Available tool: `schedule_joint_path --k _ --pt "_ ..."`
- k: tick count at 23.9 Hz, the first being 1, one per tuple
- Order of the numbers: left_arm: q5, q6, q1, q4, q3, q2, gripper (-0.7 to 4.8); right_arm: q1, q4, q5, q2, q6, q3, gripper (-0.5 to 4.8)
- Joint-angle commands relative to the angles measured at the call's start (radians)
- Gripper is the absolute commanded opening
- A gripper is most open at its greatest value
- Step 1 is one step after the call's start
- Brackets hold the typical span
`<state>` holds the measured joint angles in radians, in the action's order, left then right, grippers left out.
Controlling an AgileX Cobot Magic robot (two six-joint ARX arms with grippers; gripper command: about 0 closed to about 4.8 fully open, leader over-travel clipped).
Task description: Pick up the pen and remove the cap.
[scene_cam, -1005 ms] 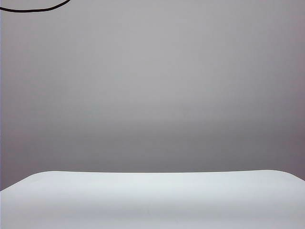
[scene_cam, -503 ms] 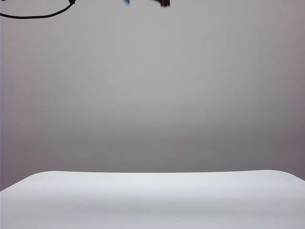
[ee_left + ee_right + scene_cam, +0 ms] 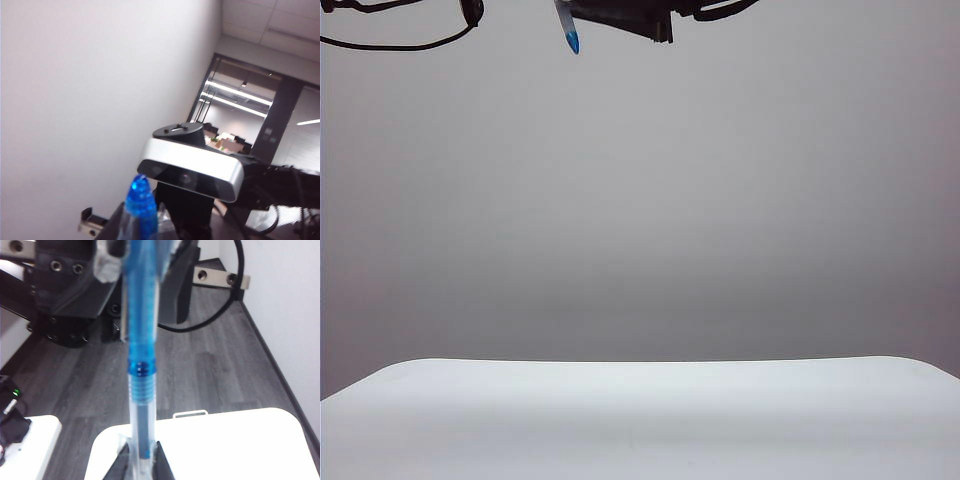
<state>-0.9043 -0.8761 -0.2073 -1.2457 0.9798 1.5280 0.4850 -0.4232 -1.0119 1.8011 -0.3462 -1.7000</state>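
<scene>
Both grippers are up high, well above the white table (image 3: 640,420); from the room you only catch their lower edges at the top of the scene. One pen (image 3: 141,365) runs between them; its clear barrel end sits clamped between the right gripper's (image 3: 139,460) dark fingers (image 3: 162,462), closed tight on it, and the blue front section stretches away toward the left gripper (image 3: 135,260). That left gripper is closed round the far end, where the cap (image 3: 141,202) sits; its blue rounded tip pokes out past the fingers; whether cap and pen have come apart, I cannot tell. Beyond the tip the right arm's silver camera (image 3: 192,167) faces back.
</scene>
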Motion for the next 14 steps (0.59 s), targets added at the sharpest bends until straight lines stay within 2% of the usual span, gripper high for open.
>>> schedule_joint_path --k 1,2,5,8,11,14 --pt "-0.056 0.108 -0.003 0.021 0.016 -0.027 0.16 -0.013 -0.076 0.146 0.023 -0.003 0.015 0.0" --pt "-0.069 0.19 -0.003 0.112 0.016 -0.027 0.16 -0.019 -0.078 0.143 0.023 -0.002 0.015 0.0" --pt "-0.065 0.342 -0.003 0.253 0.016 -0.027 0.16 -0.02 -0.085 0.146 0.023 -0.002 0.015 0.0" --pt "-0.064 0.402 -0.003 0.279 0.016 -0.027 0.16 -0.02 -0.089 0.147 0.023 -0.003 0.015 0.0" --pt "-0.057 0.505 -0.003 0.403 0.016 -0.027 0.16 -0.02 -0.09 0.146 0.023 -0.002 0.015 0.0" --pt "-0.053 0.558 -0.003 0.47 0.016 -0.026 0.17 -0.02 -0.091 0.146 0.023 -0.002 0.015 0.0"
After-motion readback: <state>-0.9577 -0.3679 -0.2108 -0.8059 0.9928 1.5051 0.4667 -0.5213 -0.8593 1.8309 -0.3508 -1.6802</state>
